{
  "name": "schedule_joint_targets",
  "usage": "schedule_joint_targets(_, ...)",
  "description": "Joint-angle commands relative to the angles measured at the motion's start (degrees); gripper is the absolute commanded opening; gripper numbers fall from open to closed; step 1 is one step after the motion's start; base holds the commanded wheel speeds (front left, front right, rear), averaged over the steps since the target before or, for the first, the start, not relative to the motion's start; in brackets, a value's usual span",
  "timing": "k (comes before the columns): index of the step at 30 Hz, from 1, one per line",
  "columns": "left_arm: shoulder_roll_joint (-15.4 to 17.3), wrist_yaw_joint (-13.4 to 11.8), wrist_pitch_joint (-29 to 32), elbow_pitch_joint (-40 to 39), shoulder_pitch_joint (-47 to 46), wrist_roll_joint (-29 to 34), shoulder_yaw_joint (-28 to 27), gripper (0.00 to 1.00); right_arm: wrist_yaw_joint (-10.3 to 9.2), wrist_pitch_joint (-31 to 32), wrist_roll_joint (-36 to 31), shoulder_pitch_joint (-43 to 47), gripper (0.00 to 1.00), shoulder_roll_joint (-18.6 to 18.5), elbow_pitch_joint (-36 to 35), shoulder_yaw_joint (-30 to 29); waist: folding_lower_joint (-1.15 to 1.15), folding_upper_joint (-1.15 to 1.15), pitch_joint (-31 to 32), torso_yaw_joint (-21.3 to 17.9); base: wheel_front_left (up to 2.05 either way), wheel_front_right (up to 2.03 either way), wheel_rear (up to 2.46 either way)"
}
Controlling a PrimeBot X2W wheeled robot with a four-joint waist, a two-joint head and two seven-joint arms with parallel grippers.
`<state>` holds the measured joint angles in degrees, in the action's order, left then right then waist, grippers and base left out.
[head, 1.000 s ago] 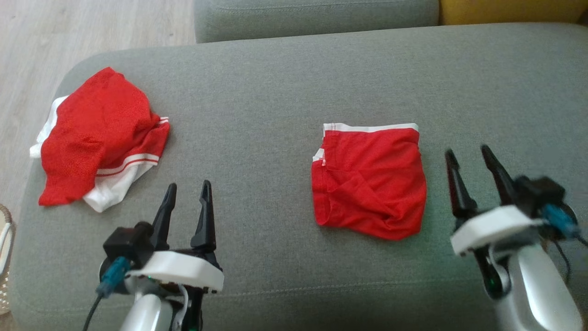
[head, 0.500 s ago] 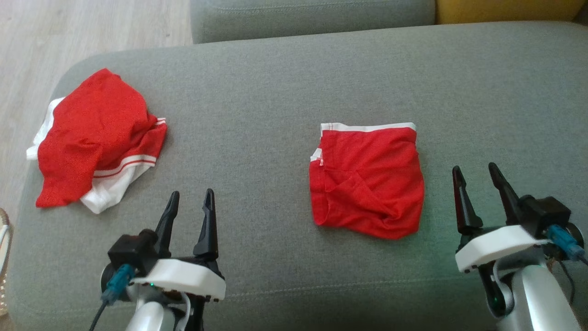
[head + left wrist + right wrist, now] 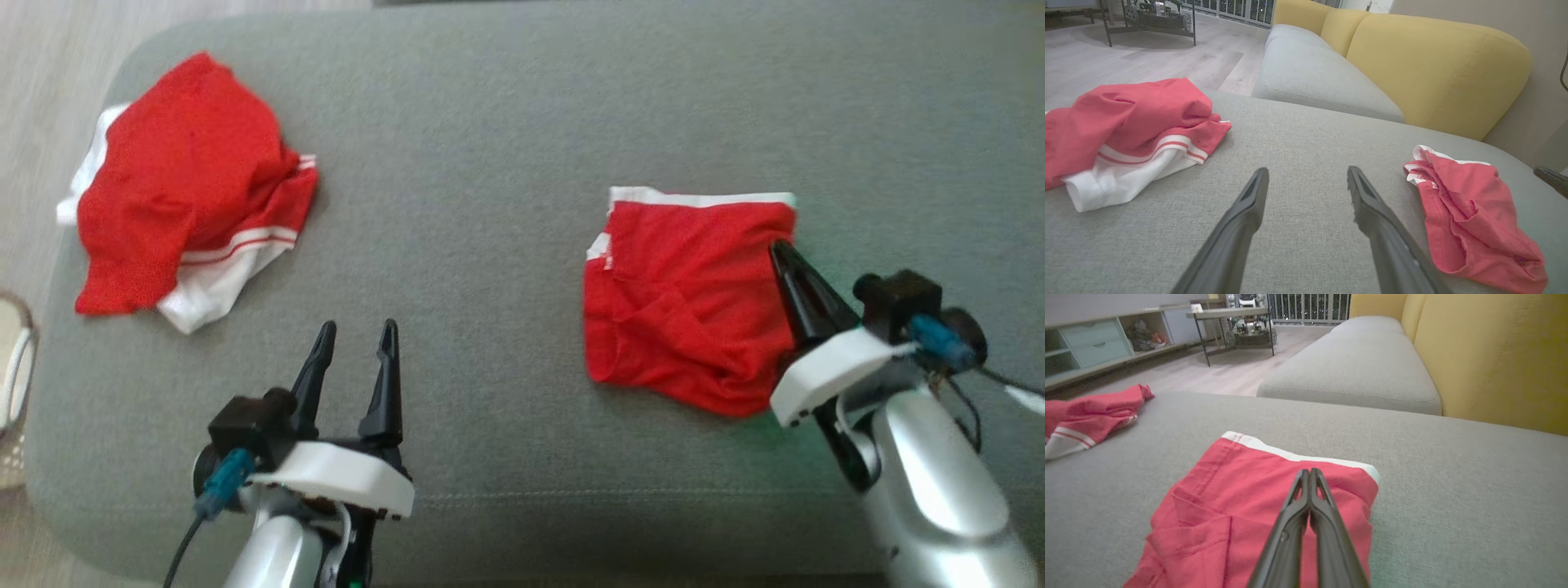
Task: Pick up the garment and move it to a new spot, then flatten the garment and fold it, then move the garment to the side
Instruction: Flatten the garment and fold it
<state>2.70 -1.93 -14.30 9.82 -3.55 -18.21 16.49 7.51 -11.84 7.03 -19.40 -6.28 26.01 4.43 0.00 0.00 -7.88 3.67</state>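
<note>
The folded red shorts (image 3: 686, 302) lie flat on the right half of the grey cushion (image 3: 490, 163), white waistband toward its far edge. The right gripper (image 3: 777, 251) has its two fingers pressed tight together, tips resting at the shorts' right edge near the waistband corner; whether any cloth is pinched between them cannot be told. The left gripper (image 3: 357, 331) hovers with its fingers spread over the cushion's near left part, touching nothing. A crumpled red and white garment (image 3: 180, 180) sits at the cushion's far left corner.

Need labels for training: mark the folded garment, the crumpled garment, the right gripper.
folded garment (image 3: 686, 302), head view, red middle
crumpled garment (image 3: 180, 180), head view, red top
right gripper (image 3: 1309, 471), right wrist view, between closed fingertips
</note>
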Motion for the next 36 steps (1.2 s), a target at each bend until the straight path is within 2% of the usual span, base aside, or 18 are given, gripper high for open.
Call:
schedule_joint_targets(1,0.2,0.5,-0.7,-1.1,-3.1,0.2,-1.1,1.0,-0.02,0.2,0.3,-3.7,0.0,-1.6,0.6,2.5,0.0,0.0,-1.8,1.8,0.0,0.0,0.0)
schedule_joint_targets(4,0.2,0.6,-0.7,-0.8,-3.8,0.0,-0.6,1.0,-0.02,0.8,1.1,-5.6,0.0,-2.5,3.5,3.9,0.0,0.0,-2.6,2.6,0.0,0.0,0.0)
schedule_joint_targets(7,0.2,0.6,-0.7,-0.6,-4.5,-0.4,0.0,1.0,-0.02,3.5,5.0,-7.6,0.0,-2.7,8.1,5.8,0.0,0.0,-3.4,3.8,0.0,0.0,0.0)
schedule_joint_targets(14,0.2,0.2,-0.7,1.2,-5.2,-0.5,0.5,1.0,-0.02,6.7,12.6,-9.4,0.0,-4.8,13.4,14.2,0.0,0.0,-3.7,5.3,0.0,0.0,0.0)
schedule_joint_targets(18,0.2,0.0,-0.7,1.4,-5.1,-0.7,0.4,1.0,-0.02,6.9,16.8,-8.8,0.0,-5.6,12.9,18.9,0.0,0.0,-2.9,5.1,0.0,0.0,0.0)
schedule_joint_targets(29,0.2,-0.1,-0.7,1.8,-4.2,-0.5,0.0,1.0,-0.02,9.1,27.4,-5.4,0.0,-8.8,6.2,31.5,0.0,0.0,-0.3,4.0,0.0,0.0,0.0)
schedule_joint_targets(36,0.2,-0.2,-0.7,1.9,-3.7,-0.5,-0.1,1.0,-0.02,10.9,31.0,-4.8,0.0,-10.1,7.6,34.3,0.0,0.0,1.1,4.2,0.0,0.0,0.0)
